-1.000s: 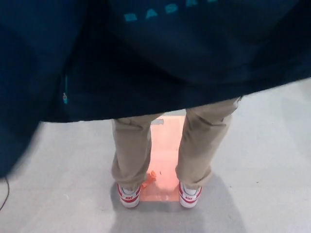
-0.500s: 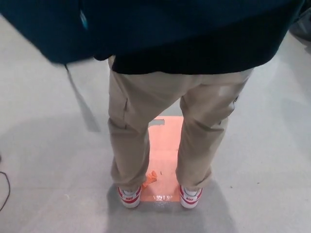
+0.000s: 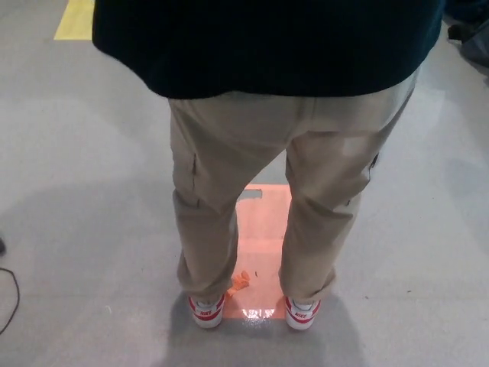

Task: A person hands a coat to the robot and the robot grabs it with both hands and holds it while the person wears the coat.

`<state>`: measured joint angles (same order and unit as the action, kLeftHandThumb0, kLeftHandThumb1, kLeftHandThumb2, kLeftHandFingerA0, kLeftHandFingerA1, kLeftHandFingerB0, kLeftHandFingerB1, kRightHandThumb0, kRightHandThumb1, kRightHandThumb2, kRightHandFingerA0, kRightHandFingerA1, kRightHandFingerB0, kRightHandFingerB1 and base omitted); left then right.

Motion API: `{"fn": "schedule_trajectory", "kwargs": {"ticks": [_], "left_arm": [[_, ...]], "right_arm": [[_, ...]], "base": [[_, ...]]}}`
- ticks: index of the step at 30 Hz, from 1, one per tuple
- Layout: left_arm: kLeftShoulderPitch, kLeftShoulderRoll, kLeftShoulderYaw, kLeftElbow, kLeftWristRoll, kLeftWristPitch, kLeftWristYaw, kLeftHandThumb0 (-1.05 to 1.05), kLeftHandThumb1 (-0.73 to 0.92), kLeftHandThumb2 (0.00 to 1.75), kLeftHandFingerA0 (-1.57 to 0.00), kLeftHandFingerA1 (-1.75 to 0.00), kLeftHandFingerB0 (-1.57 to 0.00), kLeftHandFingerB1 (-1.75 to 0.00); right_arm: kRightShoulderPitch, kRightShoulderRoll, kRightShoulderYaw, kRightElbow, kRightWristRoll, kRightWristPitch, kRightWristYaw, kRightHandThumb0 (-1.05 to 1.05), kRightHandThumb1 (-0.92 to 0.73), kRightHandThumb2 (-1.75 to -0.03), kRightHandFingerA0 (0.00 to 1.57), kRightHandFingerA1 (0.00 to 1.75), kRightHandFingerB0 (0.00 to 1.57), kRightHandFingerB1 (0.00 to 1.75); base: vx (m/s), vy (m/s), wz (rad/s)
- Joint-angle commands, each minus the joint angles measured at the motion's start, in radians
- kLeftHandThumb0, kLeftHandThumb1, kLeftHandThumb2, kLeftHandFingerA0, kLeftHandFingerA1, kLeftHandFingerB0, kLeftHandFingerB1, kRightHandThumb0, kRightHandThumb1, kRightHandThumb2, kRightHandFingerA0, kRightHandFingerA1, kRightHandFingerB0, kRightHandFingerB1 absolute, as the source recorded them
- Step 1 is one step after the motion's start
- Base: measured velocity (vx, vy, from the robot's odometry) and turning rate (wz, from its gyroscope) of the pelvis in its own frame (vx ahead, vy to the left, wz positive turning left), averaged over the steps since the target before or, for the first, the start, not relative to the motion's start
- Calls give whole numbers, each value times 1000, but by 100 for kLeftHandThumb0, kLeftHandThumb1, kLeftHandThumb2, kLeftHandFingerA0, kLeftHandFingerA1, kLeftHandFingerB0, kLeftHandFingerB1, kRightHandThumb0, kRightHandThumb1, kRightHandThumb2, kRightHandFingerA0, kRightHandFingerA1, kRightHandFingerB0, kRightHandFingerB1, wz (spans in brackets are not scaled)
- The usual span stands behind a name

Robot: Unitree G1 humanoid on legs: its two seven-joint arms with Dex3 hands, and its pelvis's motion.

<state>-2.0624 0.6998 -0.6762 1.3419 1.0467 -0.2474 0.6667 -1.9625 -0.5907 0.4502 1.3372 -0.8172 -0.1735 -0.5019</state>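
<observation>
Head view: a person [image 3: 267,176] in tan trousers [image 3: 229,191] and red-and-white shoes [image 3: 206,312] stands on a gray floor [image 3: 84,229] over an orange patch [image 3: 263,229]. A black top [image 3: 267,46] hangs across the person's upper body at the top edge. Neither robot hand shows, so their state can't be told

The dark navy coat [image 3: 267,42] that a second ago filled the whole upper half of our view, down to the knees, is now out of view. We can see the black top's hem across the hips, and the person's beige trousers [image 3: 229,176] show from waist to ankle. The loose fold at upper left is gone (a yellow floor marking [image 3: 75,19] shows there instead).
</observation>
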Motion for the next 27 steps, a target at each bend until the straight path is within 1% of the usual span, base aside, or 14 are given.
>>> {"fn": "schedule_trajectory", "kwargs": {"ticks": [1,3,8,10,11,12,14,16,18,21,23,24,25,27], "left_arm": [[22,-17,58,-2,-65,76,-91,-100,71,101,0,-2,0,0],[27,-19,83,-6,-78,81,-124,-100,71,101,0,-5,0,0],[45,-13,113,-15,-90,90,-112,-101,71,102,0,-7,0,0],[54,-8,133,-20,-103,86,-110,-102,72,103,0,-7,0,0],[66,-7,155,-25,-122,83,-97,-105,73,104,0,-3,0,0],[77,-8,184,-31,-148,73,-97,-105,72,103,0,-3,0,0],[110,13,209,-56,-165,61,-109,-104,74,106,0,-8,0,0],[140,27,233,-89,-175,52,-98,-105,74,106,0,-2,0,0],[192,43,247,-148,-168,77,-61,-105,76,108,0,-1,0,0],[327,84,318,-323,-197,67,-10,-104,77,108,0,-4,0,0],[511,128,413,-559,-240,78,-5,-102,77,108,0,-3,0,0],[556,136,437,-615,-249,80,-1,-102,77,108,0,-2,0,0],[647,147,487,-724,-263,86,3,-101,76,107,0,-2,0,0],[737,151,537,-830,-273,97,-6,-101,76,107,0,-2,0,0]], "right_arm": [[-8,9,-22,-1,39,51,118,-104,-72,-103,0,0,0,0],[-2,13,-29,-4,44,53,124,-103,-72,-103,0,2,0,0],[12,13,-56,-14,67,27,113,-101,-73,-102,0,1,0,0],[16,11,-60,-18,70,17,104,-100,-74,-103,0,2,0,0],[22,8,-62,-22,70,9,91,-101,-74,-103,0,1,0,0],[28,3,-63,-28,70,-4,76,-100,-74,-104,0,1,0,0],[60,-10,-78,-57,81,-49,19,-100,-75,-106,0,0,0,0],[81,-23,-93,-88,91,-79,4,-98,-75,-105,0,2,0,0],[111,-47,-109,-134,100,-119,-3,-99,-77,-106,0,2,0,0],[188,-87,-144,-250,114,-151,-27,-99,-78,-107,0,2,0,0],[319,-128,-203,-441,153,-173,-15,-98,-79,-106,0,3,0,0],[357,-137,-220,-495,163,-173,-8,-99,-79,-107,0,2,0,0],[437,-154,-257,-612,181,-162,16,-101,-80,-108,0,2,0,0],[515,-168,-292,-721,193,-150,33,-101,-80,-108,0,2,0,0]], "base": [[0,0,0],[0,0,0],[0,0,0],[0,0,0],[0,0,0],[0,0,0],[0,0,0],[0,0,0],[0,0,0],[0,0,0],[0,0,0],[0,0,0],[0,0,0],[0,0,0]]}}
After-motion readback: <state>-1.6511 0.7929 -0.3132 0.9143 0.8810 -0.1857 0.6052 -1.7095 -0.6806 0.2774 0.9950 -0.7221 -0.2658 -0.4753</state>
